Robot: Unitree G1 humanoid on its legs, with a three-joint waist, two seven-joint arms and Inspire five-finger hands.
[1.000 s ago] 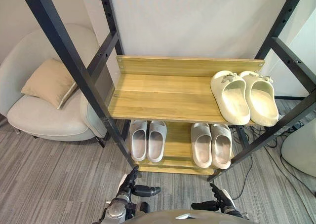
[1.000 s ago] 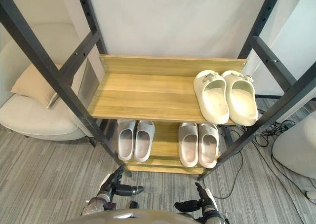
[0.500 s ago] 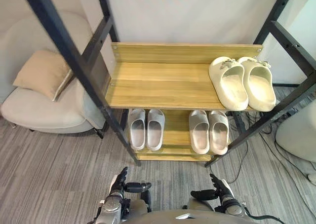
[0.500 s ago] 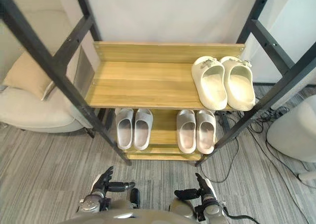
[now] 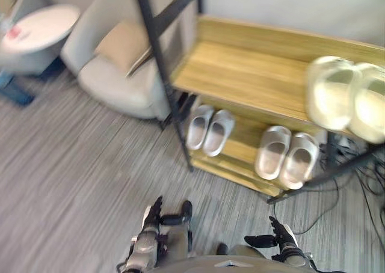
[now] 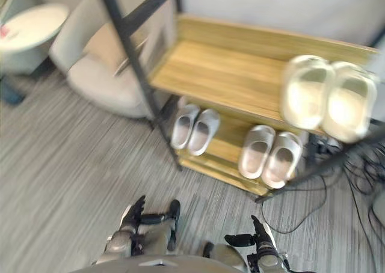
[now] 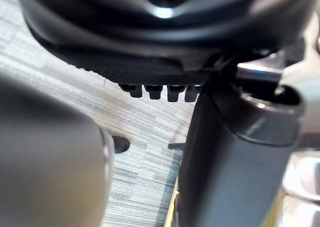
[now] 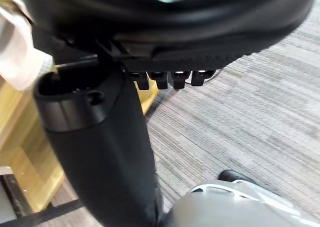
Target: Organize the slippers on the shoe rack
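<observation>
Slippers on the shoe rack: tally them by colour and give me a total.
Cream slippers, on the upper shelf: 2
Grey slippers, on the lower shelf: 4
Total: 6

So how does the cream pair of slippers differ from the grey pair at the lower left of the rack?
The cream pair sits at the right end of the upper shelf; the grey pair sits at the left of the lower shelf. The cream pair looks bulkier and paler than the grey pair. Both pairs lie side by side, soles down.
</observation>
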